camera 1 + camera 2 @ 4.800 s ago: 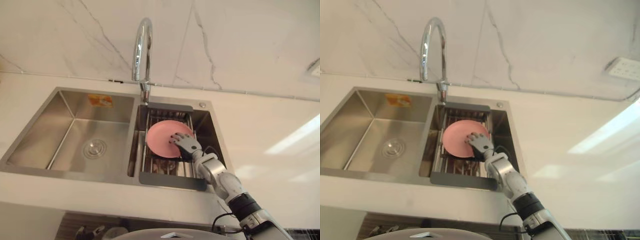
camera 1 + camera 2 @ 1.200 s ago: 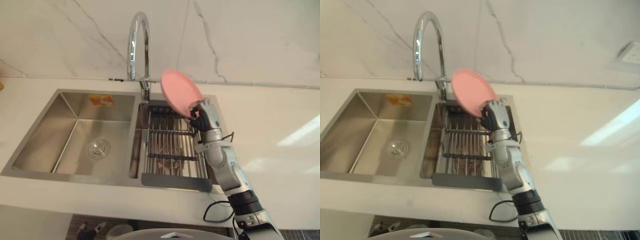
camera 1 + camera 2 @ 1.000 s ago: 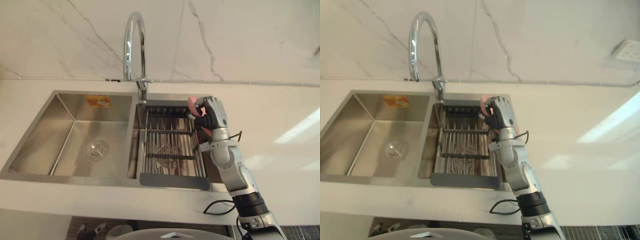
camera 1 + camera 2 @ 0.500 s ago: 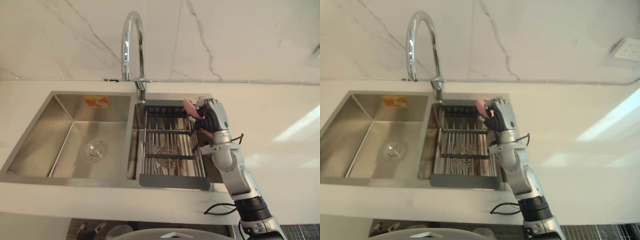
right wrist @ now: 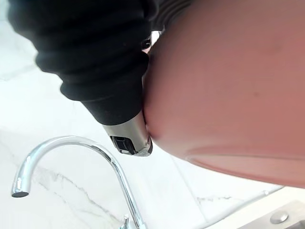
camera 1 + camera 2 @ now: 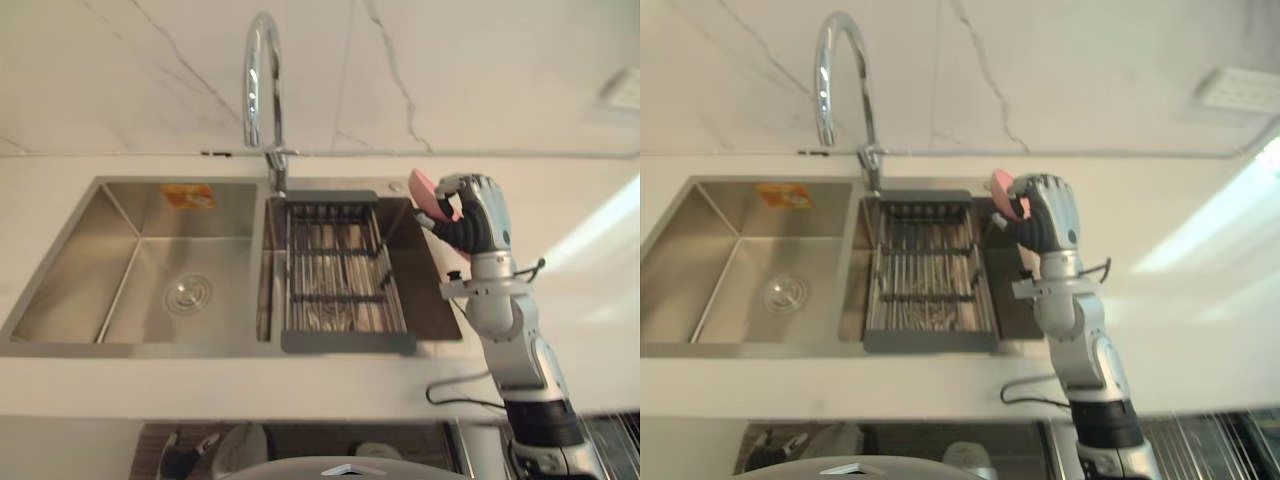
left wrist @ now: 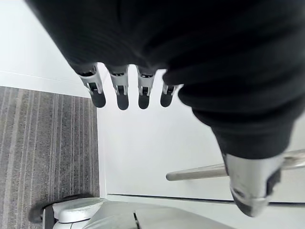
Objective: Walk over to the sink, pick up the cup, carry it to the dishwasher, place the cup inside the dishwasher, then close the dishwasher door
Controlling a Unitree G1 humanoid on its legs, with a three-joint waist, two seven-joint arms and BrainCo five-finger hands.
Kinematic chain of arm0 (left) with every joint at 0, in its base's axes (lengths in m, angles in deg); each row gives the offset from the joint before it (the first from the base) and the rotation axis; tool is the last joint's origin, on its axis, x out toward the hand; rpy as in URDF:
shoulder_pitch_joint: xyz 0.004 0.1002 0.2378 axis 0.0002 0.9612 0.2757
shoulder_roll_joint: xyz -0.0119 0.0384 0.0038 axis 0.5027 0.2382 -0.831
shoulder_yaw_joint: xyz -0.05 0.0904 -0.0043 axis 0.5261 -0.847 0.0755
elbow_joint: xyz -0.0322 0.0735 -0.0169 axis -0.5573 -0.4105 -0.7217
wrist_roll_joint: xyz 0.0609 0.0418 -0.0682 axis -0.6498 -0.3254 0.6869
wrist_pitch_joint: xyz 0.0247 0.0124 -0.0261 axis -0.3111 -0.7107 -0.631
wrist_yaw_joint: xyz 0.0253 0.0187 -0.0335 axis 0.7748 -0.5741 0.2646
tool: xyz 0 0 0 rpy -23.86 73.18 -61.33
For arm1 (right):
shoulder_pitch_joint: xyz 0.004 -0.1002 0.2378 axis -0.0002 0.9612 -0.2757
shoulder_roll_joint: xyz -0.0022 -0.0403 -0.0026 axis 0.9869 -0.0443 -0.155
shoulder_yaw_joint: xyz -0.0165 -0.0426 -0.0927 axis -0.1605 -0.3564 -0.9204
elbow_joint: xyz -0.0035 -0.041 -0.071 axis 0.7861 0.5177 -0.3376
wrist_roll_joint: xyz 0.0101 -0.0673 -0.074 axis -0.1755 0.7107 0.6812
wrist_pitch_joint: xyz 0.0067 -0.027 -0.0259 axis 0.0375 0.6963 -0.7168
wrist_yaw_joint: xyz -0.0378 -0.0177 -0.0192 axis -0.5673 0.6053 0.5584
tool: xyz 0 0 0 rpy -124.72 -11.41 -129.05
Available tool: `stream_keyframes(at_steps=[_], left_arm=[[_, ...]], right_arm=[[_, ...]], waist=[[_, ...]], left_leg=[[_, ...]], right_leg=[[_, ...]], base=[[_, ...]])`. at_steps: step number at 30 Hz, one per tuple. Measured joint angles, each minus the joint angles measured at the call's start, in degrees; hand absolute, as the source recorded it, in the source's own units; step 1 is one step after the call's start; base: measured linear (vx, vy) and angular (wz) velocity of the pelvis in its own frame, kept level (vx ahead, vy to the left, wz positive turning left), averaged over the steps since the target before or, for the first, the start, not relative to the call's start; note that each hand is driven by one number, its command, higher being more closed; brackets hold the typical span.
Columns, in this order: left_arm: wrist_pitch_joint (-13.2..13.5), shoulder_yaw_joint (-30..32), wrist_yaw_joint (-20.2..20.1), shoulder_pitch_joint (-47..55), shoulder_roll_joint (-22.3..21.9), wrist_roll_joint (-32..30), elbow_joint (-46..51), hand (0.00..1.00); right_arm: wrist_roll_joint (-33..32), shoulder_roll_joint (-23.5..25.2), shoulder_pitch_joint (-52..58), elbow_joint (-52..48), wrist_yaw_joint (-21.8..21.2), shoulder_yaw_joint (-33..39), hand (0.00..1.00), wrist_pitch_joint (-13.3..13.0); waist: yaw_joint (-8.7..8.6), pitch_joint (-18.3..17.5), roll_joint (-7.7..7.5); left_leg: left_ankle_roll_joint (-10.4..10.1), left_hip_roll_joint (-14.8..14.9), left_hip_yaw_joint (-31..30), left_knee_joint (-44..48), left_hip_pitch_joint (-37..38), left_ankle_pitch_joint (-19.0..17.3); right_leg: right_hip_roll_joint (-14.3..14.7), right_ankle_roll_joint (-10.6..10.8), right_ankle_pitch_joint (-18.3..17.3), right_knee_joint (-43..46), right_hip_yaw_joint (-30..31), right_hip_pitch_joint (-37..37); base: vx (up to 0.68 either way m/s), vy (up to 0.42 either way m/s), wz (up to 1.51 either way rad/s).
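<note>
The right hand (image 6: 478, 215) is clenched on the edge of a pink plate (image 6: 424, 188) (the task names a cup; the item held is flat and round). In the right wrist view a finger lies against the plate's face. The plate is in the air, edge-on to the head camera, above the right rim of the sink (image 6: 130, 215). It is beside the rack (image 6: 335, 270) in the right basin and well apart from the tap (image 6: 258, 80). The left hand (image 7: 122, 88) hangs with relaxed fingers and holds nothing.

Step in hand, as judged: pickup complete, carry to the dishwasher due. The next move calls for a turn away from the counter (image 6: 580, 240), with a firm grip and the plate clear of the counter edge.
</note>
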Motion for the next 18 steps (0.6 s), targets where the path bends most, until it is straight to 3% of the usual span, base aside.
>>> stream_keyframes(at_steps=[2, 3, 4, 5, 6, 7, 8, 9, 10, 11, 14, 17, 18], left_arm=[[-0.29, 0.15, -1.11, 1.37, 0.7, 0.14, -0.38, 0.0], [-0.26, 0.23, -1.65, 1.43, 2.28, 0.31, -0.63, 0.0], [-0.39, -0.09, -2.41, -0.42, 3.74, 0.3, -0.4, 0.0], [-0.31, -0.15, -2.43, -0.67, 3.33, 0.29, -0.31, 0.0], [-0.23, -0.15, -2.44, -1.3, 3.4, 0.29, -0.62, 0.0], [-0.56, -0.09, -2.37, -1.69, 3.7, 0.3, -1.38, 0.0], [-0.69, 0.11, -2.25, -1.18, 3.69, 0.38, -1.68, 0.0], [-0.83, 0.11, -2.24, -1.14, 3.0, 0.52, -1.94, 0.0], [-0.9, 0.39, -1.87, -1.08, 1.87, 1.21, -2.75, 0.0], [-0.93, 0.44, -1.82, -0.56, 1.49, 1.8, -3.46, 0.0], [-0.75, 0.94, -1.87, 0.65, 1.86, 2.32, -3.91, 0.0], [-0.75, 2.61, -1.98, 0.42, 2.24, 3.35, -3.68, 0.0], [-1.16, 2.46, -2.06, 0.18, 2.56, 4.08, -2.86, 0.0]], right_arm=[[0.06, 0.04, 0.06, -0.43, 0.83, 0.09, 1.0, -1.37], [0.1, 0.18, -0.01, -1.12, 1.41, 0.63, 1.0, -1.55], [0.28, -2.48, -0.39, -2.71, 2.0, 3.95, 1.0, -1.44], [0.45, -4.61, -0.83, -3.0, 2.76, 5.82, 1.0, -0.88], [0.51, -4.16, -1.2, -2.75, 3.47, 6.87, 1.0, -0.8], [0.51, -2.4, -0.87, -2.21, 3.6, 7.4, 1.0, 0.11], [0.52, -1.64, -0.44, -2.3, 3.56, 7.31, 1.0, 0.06], [0.53, -1.67, -0.49, -2.3, 3.57, 7.32, 1.0, 0.02], [0.56, -1.64, -1.0, -2.29, 3.57, 6.61, 1.0, -0.19], [0.6, -1.53, -1.47, -2.27, 3.57, 4.91, 1.0, -0.68], [0.65, -0.72, -1.67, -2.1, 3.62, 3.5, 1.0, -2.03], [1.9, 0.07, -5.08, 0.94, 3.49, 3.32, 1.0, -2.88], [2.46, 0.05, -6.67, 2.47, 3.22, 2.84, 1.0, -2.77]], waist=[[-0.62, -0.39, -1.35], [-1.69, -1.23, -4.87], [-3.64, -1.05, -5.42], [-3.25, -0.98, -1.74], [-2.63, -0.33, -0.84], [-1.61, 0.63, -1.96], [-1.93, 0.87, -2.45], [-1.89, 0.86, -1.85], [-0.75, 0.99, -1.46], [-0.28, 1.01, -1.34], [0.45, 0.6, -1.19], [1.42, -0.04, -1.55], [2.09, -0.21, -1.73]], left_leg=[[0.31, -3.52, -0.06, -4.05, 2.03, -0.62], [-0.04, -7.04, -0.91, -9.6, 3.24, 0.43], [1.84, -7.91, -0.11, 4.91, -0.44, -2.16], [1.48, -5.39, -0.51, 4.6, 1.47, -4.14], [5.23, -5.31, -0.54, 3.12, 2.23, -6.77], [5.32, -4.9, 1.85, 3.44, 2.15, -6.12], [6.62, -4.28, 3.88, 3.27, 1.64, -5.4], [7.43, -3.28, 5.03, 2.82, 1.17, -4.8], [7.85, -1.39, 8.72, 0.87, 1.13, -3.79], [7.71, 0.11, 11.61, -1.16, 1.95, -2.78], [7.42, 2.74, 16.38, -3.73, 3.53, -1.54], [6.57, 5.8, 22.35, -4.71, 4.15, -0.6], [5.43, 6.94, 24.46, -5.72, 4.27, 0.18]], right_leg=[[-1.58, 0.39, -1.03, 4.17, 3.96, -2.21], [-4.09, 0.42, -0.98, 4.14, 5.16, -4.73], [-4.44, -0.68, -0.29, 4.12, 4.75, -7.41], [-1.88, -1.38, 1.55, 3.81, 5.07, -8.64], [-1.08, -0.4, 3.42, 4.07, 5.56, -9.58], [-0.96, -0.87, 4.96, 3.74, 6.94, -10.36], [-1.71, -2.96, 4.79, 1.24, 4.38, -10.46], [-1.94, -4.92, 3.45, 0.68, 2.1, -10.5], [-2.92, -6.5, 1.78, 2.82, -2.36, -12.2], [-4.13, -6.7, 1.78, 8.13, -6.29, -13.01], [-5.73, -7.25, -0.15, 15.98, -9.33, -9.98], [-10.26, -8.9, -1.64, 20.48, -12.54, -4.3], [-12.29, -11.74, 0.08, 20.7, -12.83, -2.41]], base=[[-0.21, 0.124, -0.97], [-0.21, 0.104, -0.03], [-0.26, 0.165, -0.16], [-0.23, 0.133, -0.29], [-0.2, 0.211, -0.92], [-0.25, 0.184, -0.95], [-0.29, 0.211, -0.92], [-0.28, 0.134, -1.04], [-0.21, 0.133, -1.38], [-0.2, 0.132, -1.41], [-0.09, 0.074, -1.14], [-0.09, -0.029, -1.23], [-0.12, -0.08, -1.05]])
